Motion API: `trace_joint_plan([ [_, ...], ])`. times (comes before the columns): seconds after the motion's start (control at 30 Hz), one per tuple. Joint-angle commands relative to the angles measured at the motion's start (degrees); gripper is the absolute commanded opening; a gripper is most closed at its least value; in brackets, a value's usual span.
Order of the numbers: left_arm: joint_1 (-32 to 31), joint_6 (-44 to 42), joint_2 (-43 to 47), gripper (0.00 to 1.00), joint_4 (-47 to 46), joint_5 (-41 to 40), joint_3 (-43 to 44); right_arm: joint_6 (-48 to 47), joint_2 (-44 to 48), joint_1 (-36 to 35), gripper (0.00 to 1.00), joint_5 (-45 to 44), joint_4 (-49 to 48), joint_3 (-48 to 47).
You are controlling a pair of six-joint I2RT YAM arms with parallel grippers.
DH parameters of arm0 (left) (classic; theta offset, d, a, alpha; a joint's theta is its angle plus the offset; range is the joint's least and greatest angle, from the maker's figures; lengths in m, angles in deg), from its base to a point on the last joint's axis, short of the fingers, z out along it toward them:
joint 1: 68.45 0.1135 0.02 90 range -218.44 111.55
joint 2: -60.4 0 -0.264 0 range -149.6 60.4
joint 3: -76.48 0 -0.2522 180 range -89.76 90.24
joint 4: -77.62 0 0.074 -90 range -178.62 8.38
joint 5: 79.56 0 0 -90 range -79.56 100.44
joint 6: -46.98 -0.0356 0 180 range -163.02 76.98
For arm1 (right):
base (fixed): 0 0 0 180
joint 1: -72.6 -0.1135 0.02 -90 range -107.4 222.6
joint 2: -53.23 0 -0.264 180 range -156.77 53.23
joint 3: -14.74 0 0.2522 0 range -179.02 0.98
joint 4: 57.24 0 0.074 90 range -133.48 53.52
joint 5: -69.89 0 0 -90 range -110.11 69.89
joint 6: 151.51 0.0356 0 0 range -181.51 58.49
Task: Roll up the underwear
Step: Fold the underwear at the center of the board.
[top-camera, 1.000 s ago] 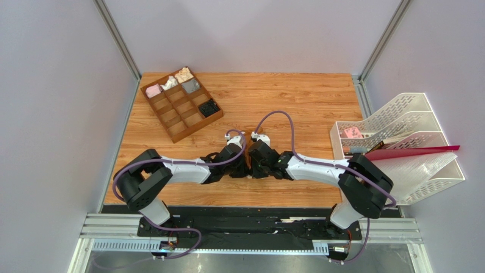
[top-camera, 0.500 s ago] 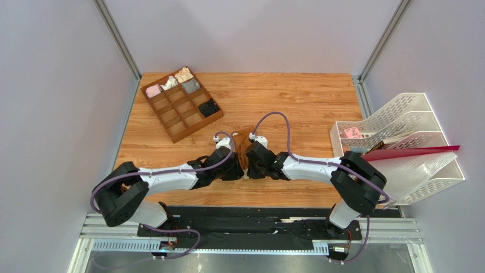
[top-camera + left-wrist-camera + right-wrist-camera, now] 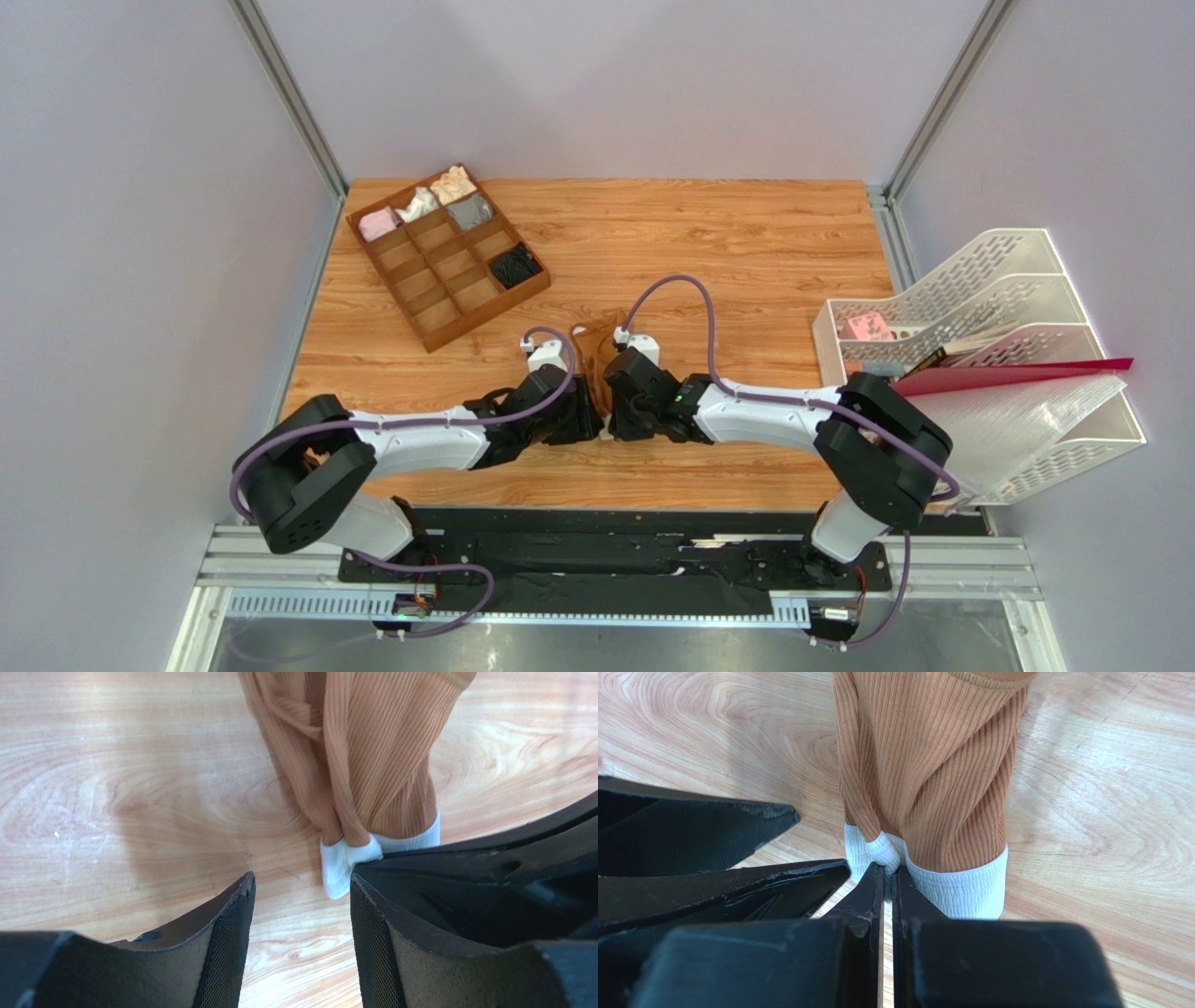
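While five cloth bundles (image 3: 376, 223) are sitting in the wooden tray (image 3: 421, 301) and one red folder (image 3: 1017, 374) is resting in the white rack (image 3: 1010, 259), the right claw (image 3: 887, 871) is pinching the white band of the underwear (image 3: 927, 770) on the table (image 3: 758, 238), the left claw (image 3: 302, 882) gaping empty beside it.

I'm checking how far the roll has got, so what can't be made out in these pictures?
- Both wrist views: the brown ribbed underwear with a white band runs off the top edge, so its far end is unseen.
- Top view: the left gripper and right gripper cover most of it, so its shape is unreadable.
- Top view: the fabric bundles in the brown wooden divided tray are too small to identify.
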Motion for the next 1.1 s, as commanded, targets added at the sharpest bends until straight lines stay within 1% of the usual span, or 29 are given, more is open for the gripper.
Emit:
trace_joint_plan([
  [0.0, 0.24, 1.92, -0.99, 0.60, -5.06, -1.32, 0.68, 0.34, -1.60, -0.34, 0.00, -2.51, 0.43, -0.31],
  [0.13, 0.33, 3.59, -0.73, 0.60, -6.83, -1.49, 0.15, 0.25, -1.86, -0.34, 0.00, -2.51, 0.61, -0.40],
  [0.23, 0.51, 2.98, -1.16, 0.60, -7.01, -1.32, 0.94, 0.25, -1.60, -0.52, 0.00, -2.43, 0.61, -0.40],
  [0.4, 0.95, 3.50, -5.99, 0.60, -7.18, 0.61, 2.35, 0.16, -1.42, -0.78, 0.00, -2.78, 0.87, -0.40],
  [0.57, 1.21, 4.29, -8.72, 0.57, -10.87, 2.37, 2.00, 0.08, -1.42, -0.96, 0.00, -2.86, 0.79, -0.40],
  [0.67, 1.21, 4.30, -8.90, 0.52, -11.14, 2.46, 2.26, -0.19, -1.60, -1.22, 0.00, -2.95, 1.05, -0.66],
  [0.7, 1.21, 4.30, -8.90, 0.47, -11.22, 2.46, 2.26, -0.19, -1.60, -1.40, 0.00, -3.04, 1.31, -0.84],
  [0.77, 1.21, 4.30, -8.99, 0.39, -11.14, 2.72, 2.18, -0.71, -1.69, -1.57, 0.04, -3.04, 1.49, -1.37],
  [0.8, 1.21, 4.47, -9.16, 0.31, -11.14, 2.90, 2.09, -0.80, -1.60, -1.75, 0.09, -3.13, 2.10, -1.63],
  [0.87, 1.21, 4.65, -9.25, 0.24, -11.14, 3.25, 2.00, -1.15, -1.25, -1.93, 0.20, -3.13, 2.54, -2.25],
  [0.9, 1.21, 4.73, -9.51, 0.18, -11.05, 3.34, 1.91, -1.33, -0.55, -2.10, 0.32, -3.04, 2.89, -2.33],
  [1.0, 1.21, 5.00, -10.04, 0.10, -10.35, 3.26, 1.74, -1.68, 2.16, -2.36, 0.46, -2.87, 3.86, -2.51],
  [1.07, 1.30, 5.00, -10.13, 0.09, -10.34, 3.34, 1.47, -2.03, 3.93, -2.28, 0.48, -3.04, 4.74, -2.60],
])
